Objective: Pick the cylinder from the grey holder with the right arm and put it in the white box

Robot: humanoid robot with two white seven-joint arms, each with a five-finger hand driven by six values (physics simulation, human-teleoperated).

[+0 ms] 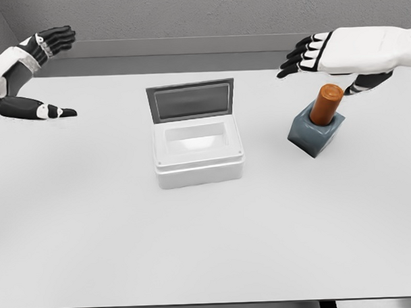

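The cylinder [326, 103], orange-brown, stands tilted in the grey holder [316, 132] toward the tabletop's right edge, so the pick has not yet begun. The right hand [337, 53] hovers just above and behind it, fingers spread wide and holding nothing. Grasping, lifting and carrying to the white box [198, 154], which sits open-lidded and empty at the tabletop's centre, all remain. The left hand [27, 76] waits open near the left edge. The tabletop [209, 248] is plain white; a grey wall [187, 16] stands behind.
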